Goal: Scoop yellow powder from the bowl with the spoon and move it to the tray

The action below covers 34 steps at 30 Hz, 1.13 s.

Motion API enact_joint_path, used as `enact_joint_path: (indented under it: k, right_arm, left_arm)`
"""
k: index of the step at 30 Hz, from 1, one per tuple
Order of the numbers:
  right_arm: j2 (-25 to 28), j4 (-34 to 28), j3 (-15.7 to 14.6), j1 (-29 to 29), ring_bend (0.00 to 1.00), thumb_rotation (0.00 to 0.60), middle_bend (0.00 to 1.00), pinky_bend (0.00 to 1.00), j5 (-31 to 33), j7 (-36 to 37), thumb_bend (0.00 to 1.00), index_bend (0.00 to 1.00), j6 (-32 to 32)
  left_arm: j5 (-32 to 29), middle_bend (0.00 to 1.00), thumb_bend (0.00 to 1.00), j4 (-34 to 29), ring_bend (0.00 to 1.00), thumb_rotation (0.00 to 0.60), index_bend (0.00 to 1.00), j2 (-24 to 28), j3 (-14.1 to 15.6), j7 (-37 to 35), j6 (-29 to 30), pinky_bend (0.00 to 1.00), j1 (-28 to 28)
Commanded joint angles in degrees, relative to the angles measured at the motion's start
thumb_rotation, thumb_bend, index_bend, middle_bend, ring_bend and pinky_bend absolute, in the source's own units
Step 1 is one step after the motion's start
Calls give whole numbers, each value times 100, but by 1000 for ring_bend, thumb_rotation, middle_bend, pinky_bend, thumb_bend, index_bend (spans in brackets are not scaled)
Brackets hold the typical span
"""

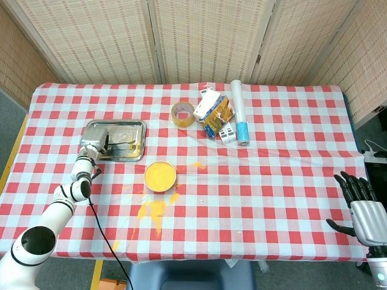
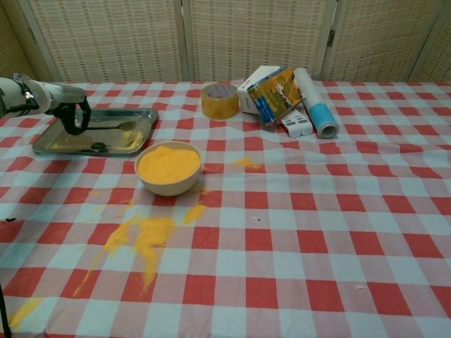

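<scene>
A cream bowl full of yellow powder stands just right of and nearer than the steel tray. My left hand hangs over the tray's left part and grips the spoon by its handle. The spoon's bowl points right, low over the tray's inside. A little yellow powder lies in the tray's right corner. Whether the spoon carries powder I cannot tell. My right hand hovers off the table's right front corner, fingers spread, holding nothing.
Spilled yellow powder streaks the checked cloth in front of the bowl. Behind the bowl sit a tape roll, a carton, a white roll and a small white pack.
</scene>
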Motion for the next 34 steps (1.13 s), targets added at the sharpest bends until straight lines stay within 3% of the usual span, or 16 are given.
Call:
enact_joint_path:
  k: [1, 3, 7, 10, 11, 13, 15, 17, 18, 21, 23, 25, 29, 34]
  right_arm:
    - [10, -4, -8, -14, 0, 600, 0, 0, -21, 14, 36, 0, 26]
    - [18, -6, -19, -20, 0, 600, 0, 0, -41, 23, 36, 0, 35]
    - [39, -33, -60, -31, 0, 600, 0, 0, -130, 43, 36, 0, 59]
    - [61, -57, -87, -68, 0, 600, 0, 0, -223, 70, 36, 0, 151]
    - [72, -60, -93, -88, 0, 600, 0, 0, -254, 81, 36, 0, 199]
    - [84, -57, -91, -118, 0, 600, 0, 0, -277, 92, 36, 0, 269]
    - [81, -41, -70, -147, 0, 600, 0, 0, -258, 70, 36, 0, 335]
    - [55, -22, -39, -165, 0, 600, 0, 0, -218, 2, 36, 0, 381]
    - [44, -19, -35, -167, 0, 600, 0, 0, -211, -17, 37, 0, 384]
    - [34, -17, -46, -167, 0, 600, 0, 0, -240, -16, 36, 0, 383]
    - [29, -7, -51, -170, 0, 600, 0, 0, -249, -23, 36, 0, 385]
    - [38, -7, -58, -173, 0, 600, 0, 0, -266, 18, 36, 0, 388]
    - [66, -10, -82, -191, 0, 600, 0, 0, -343, 72, 36, 0, 430]
    - [66, -54, -125, -239, 0, 600, 0, 0, -432, 30, 36, 0, 510]
  left_arm:
    - [178, 1000, 433, -124, 1000, 600, 121, 74, -92, -131, 70, 1000, 56]
    - [315, 1000, 404, -356, 1000, 600, 8, 212, -126, -194, 171, 1000, 94]
    - [473, 1000, 376, -1039, 1000, 600, 0, 593, -192, -297, 403, 1000, 216]
    - [621, 1000, 372, -2070, 1000, 600, 0, 1107, -312, -448, 868, 1000, 372]
    - [806, 988, 373, -2817, 987, 600, 0, 1454, -397, -634, 1199, 1000, 535]
    - [1233, 772, 372, -4321, 799, 600, 0, 2185, -487, -1036, 1691, 962, 947]
    - [2080, 308, 371, -6067, 337, 600, 0, 3086, -395, -1474, 2393, 686, 1610]
    - [3262, 61, 372, -7145, 63, 600, 0, 3603, -37, -1660, 3600, 416, 2394]
    - [3754, 17, 373, -7388, 18, 600, 0, 3700, 169, -1681, 4185, 324, 2743]
    - [5074, 0, 373, -7385, 0, 600, 0, 3473, 769, -1776, 6246, 133, 3914]
    - [5736, 0, 375, -6829, 0, 600, 0, 3003, 1014, -2074, 7552, 62, 4615]
    - [6022, 0, 376, -6198, 0, 600, 0, 2634, 1215, -2547, 8302, 44, 5118]
    - [6138, 0, 384, -5928, 0, 600, 0, 2707, 1429, -3084, 8419, 38, 5381]
    - [6184, 0, 387, -6161, 0, 600, 0, 2923, 1471, -2908, 8244, 47, 5435]
